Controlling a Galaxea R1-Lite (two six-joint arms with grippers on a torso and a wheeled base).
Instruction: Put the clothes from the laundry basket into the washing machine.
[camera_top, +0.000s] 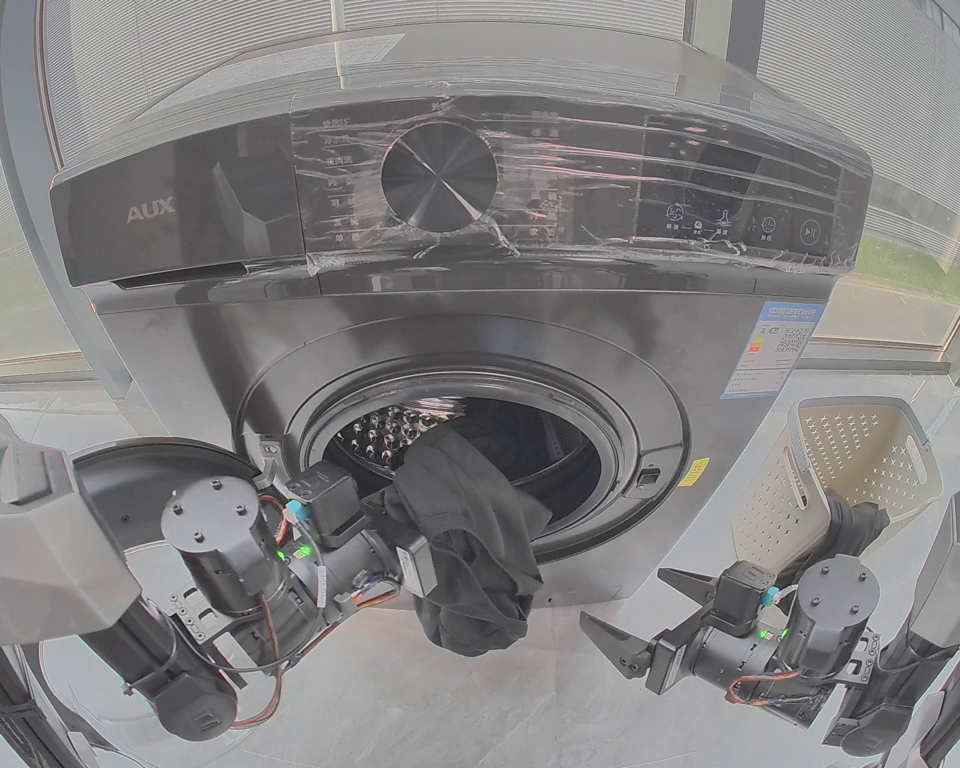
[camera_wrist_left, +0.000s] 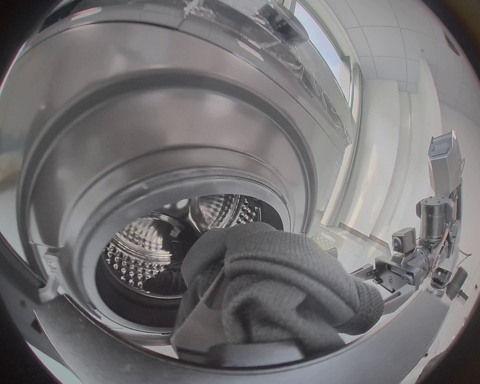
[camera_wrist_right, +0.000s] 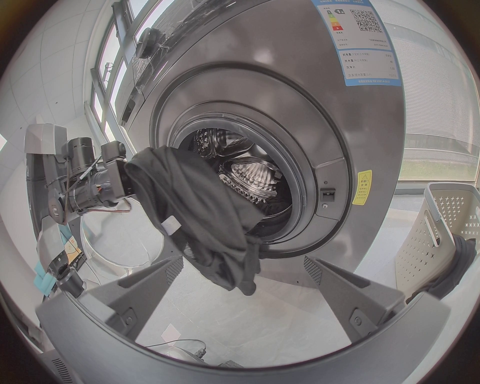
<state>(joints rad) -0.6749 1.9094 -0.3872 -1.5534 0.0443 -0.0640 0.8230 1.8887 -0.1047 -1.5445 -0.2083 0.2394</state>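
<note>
Two dark garments here: one garment (camera_top: 470, 540) is pinched by your left gripper (camera_top: 400, 555) and hangs over the lip of the single washer (camera_top: 700, 400), the other garment (camera_top: 850, 530) is slung over the one basket (camera_top: 860, 450). Your right gripper (camera_top: 625, 598) sits low in front, fingers spread. Pale tiled floor (camera_top: 500, 700), windows (camera_top: 880, 90) behind.

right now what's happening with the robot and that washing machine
The left gripper is shut on a black cloth garment, holding it at the open round mouth of the grey front-loading washing machine. Much of the cloth hangs down outside the drum. The right gripper is open and empty, low in front of the machine. Another dark piece of clothing hangs out of the cream perforated plastic laundry basket on the right.
</note>
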